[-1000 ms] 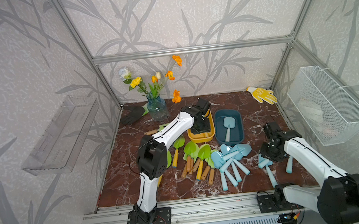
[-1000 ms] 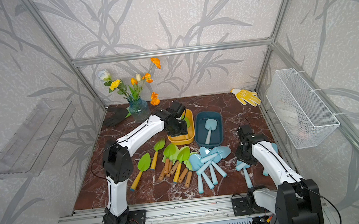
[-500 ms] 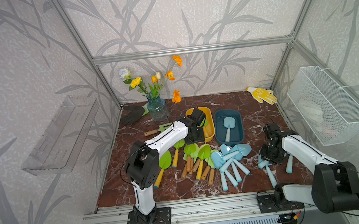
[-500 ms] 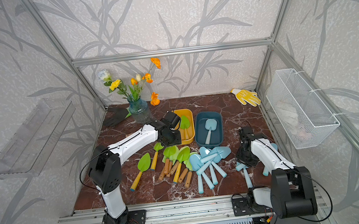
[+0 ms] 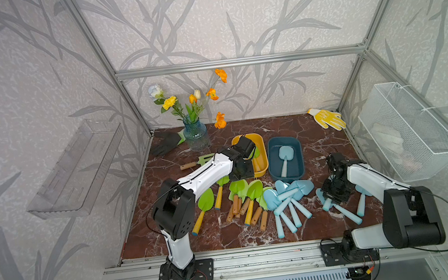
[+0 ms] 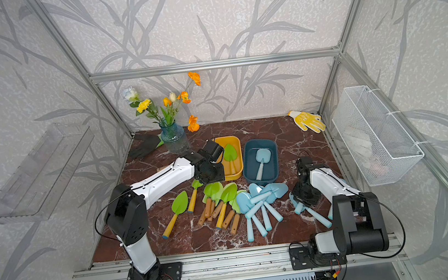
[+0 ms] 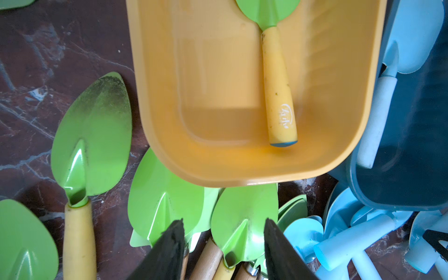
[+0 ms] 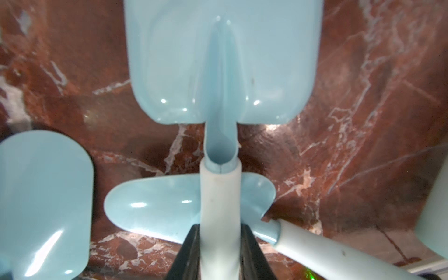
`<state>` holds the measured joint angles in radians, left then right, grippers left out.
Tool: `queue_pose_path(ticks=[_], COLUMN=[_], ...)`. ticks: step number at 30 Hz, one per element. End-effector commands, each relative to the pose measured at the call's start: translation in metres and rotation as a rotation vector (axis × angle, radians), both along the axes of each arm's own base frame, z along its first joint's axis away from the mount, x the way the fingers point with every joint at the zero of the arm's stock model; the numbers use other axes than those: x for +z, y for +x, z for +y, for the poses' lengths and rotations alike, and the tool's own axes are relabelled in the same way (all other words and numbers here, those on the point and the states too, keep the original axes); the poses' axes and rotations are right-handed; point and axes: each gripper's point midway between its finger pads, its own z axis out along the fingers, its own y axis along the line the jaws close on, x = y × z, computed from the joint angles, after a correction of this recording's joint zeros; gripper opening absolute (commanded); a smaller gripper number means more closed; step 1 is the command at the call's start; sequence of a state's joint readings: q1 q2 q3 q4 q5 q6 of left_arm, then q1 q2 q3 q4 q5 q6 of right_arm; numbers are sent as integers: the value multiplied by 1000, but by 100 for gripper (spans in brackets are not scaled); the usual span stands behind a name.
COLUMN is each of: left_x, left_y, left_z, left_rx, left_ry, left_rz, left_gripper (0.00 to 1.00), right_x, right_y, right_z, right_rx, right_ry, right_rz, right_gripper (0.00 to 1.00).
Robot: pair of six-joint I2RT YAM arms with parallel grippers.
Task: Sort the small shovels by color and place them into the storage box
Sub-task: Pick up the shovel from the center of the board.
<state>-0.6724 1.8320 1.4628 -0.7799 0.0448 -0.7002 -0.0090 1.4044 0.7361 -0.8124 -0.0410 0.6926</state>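
Right gripper (image 8: 219, 244) pinching matte tubular handle of glossy blue shovel (image 8: 223, 60), square blade ahead, over veined red marble worktop (image 8: 363, 97). Left gripper (image 7: 223, 225) spread, empty; beyond it, leaf-bladed green shovel (image 7: 278, 84) lies in smooth yellow tub (image 7: 169, 97).

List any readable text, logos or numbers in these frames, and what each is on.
White cursive logo on the handle of the green shovel lying in the yellow box: too stylised and blurred to read.
Nothing else: no other word, number or sign is legible in any view.
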Motion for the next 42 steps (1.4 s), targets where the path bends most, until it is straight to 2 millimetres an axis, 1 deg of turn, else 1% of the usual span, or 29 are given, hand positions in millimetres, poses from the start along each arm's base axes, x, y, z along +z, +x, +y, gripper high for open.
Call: queue_pose_path(ticks=[1,4,6,9,11,13,15,19,21,23,26,29,32,35,36,37,42], left_x=[8,8,8,8,8,8,9,11,12,11,11,10,11,12,12,11,7], left_y=[-2,-2,-2,-1,-2,-3,-4,-6,-7,-9,-13,-16,-21,-25,-27,-30,-43], left_z=[7,7,8,8,8,7,8,11,13,16,20,26,38,52,55,60,82], left_rx=[15,15,17,17,16,13,13,18,17,18,22,38,60,77,82,89,106], left_ry=[10,10,10,11,10,6,5,6,10,14,22,24,45,75,81,89,144], left_rz=[-26,-25,-25,-25,-22,-20,-18,-23,-25,-23,-18,-14,-14,-16,-18,-15,-3], left_gripper=[53,54,54,53,53,52,52,53,53,53,53,53,53,53,53,53,54], right_x=[-16,-22,-26,-24,-17,-5,11,53,72,90,110,120,119,108,106,94,72], right_y=[1,-4,-7,-7,-3,4,14,37,51,65,87,110,131,147,151,156,171], right_z=[3,4,4,6,6,6,5,11,22,36,63,92,115,129,131,133,138], right_rx=[-8,-1,7,20,38,50,111,184,236,295,395,473,516,557,565,571,600], right_ry=[14,19,24,36,34,30,19,0,-1,1,1,25,68,90,94,96,92], right_rz=[13,35,41,34,14,-17,-65,-181,-235,-278,-320,-350,-353,-330,-326,-296,-261], right_gripper=[27,28,25,11,3,1,1,1,2,2,3,4,5,5,5,5,5])
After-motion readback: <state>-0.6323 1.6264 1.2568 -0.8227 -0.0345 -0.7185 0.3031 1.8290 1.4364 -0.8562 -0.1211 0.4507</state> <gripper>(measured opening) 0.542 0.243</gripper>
